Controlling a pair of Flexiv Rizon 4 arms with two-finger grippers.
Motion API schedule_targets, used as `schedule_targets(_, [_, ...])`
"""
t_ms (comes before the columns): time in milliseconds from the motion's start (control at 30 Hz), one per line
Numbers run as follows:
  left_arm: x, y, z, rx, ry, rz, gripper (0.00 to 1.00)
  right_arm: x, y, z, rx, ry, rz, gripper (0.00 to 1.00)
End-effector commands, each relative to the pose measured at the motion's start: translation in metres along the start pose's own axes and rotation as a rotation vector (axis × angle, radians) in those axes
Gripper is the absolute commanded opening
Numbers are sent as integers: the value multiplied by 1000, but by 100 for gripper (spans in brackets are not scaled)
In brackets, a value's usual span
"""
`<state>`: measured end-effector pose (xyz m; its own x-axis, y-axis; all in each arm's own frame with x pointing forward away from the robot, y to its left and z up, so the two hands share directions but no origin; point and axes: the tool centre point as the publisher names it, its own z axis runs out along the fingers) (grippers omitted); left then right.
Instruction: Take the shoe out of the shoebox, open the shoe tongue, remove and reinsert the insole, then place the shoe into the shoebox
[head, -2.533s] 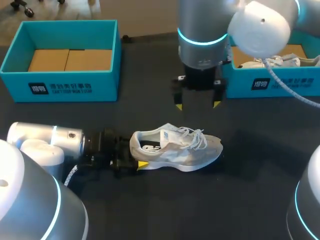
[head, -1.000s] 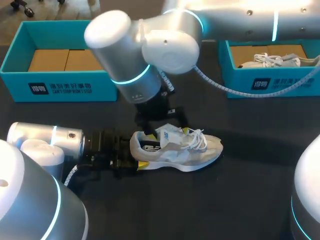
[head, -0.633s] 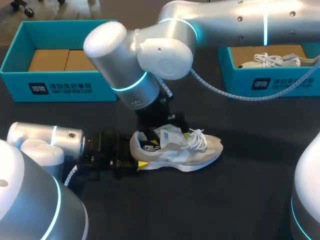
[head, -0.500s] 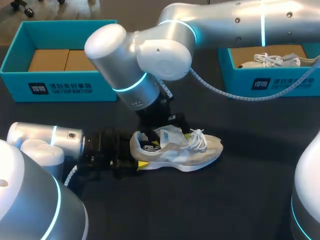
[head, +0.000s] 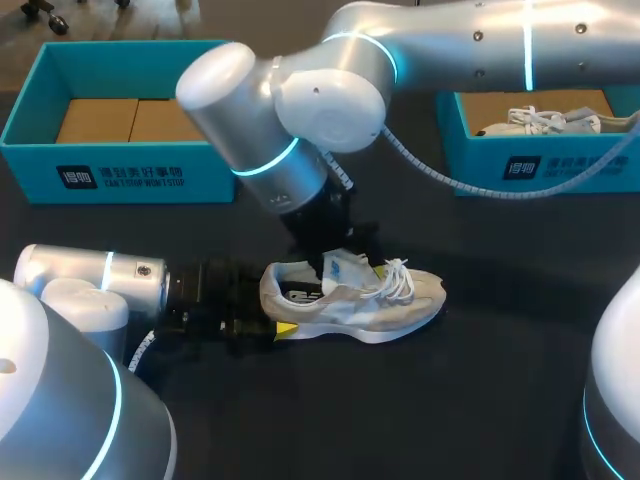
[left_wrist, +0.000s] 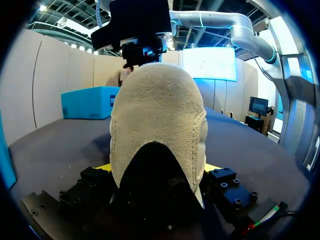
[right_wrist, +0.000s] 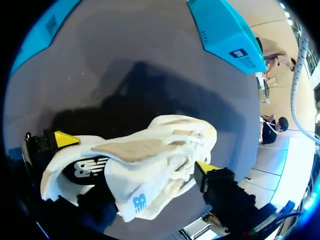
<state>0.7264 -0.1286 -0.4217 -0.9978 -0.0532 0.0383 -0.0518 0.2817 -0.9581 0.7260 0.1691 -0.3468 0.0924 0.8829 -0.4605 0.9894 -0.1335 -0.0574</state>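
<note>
Counting two boxes (head: 120, 175) (head: 540, 165), two shoes (head: 540, 122); heel (left_wrist: 157, 110) of loose shoe (head: 350, 300) clamped in left end effector (left_wrist: 157, 167), right end effector (head: 345, 255) tilted over tongue (head: 340, 268), grip unclear.

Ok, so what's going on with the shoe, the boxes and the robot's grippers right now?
shoe: standing on its sole, outside both boxes.
tongue: sticking up.
left gripper: shut on the shoe's heel.
right gripper: down at the tongue; can't tell if it grips.
left shoebox: open, no shoe inside.
right shoebox: open, with the other shoe in it.
</note>
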Motion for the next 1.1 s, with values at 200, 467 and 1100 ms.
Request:
schedule_targets(200, [1,-1,0,-2,0,0,0,-22,-4,-15,-30,1,13,30])
schedule_targets(467, [1,-1,0,-2,0,0,0,-36,1,-16,-41,3,23,0])
schedule_targets(1100, [1,-1,0,-2,0,0,0,-75,18,6,-3,-85,47,0])
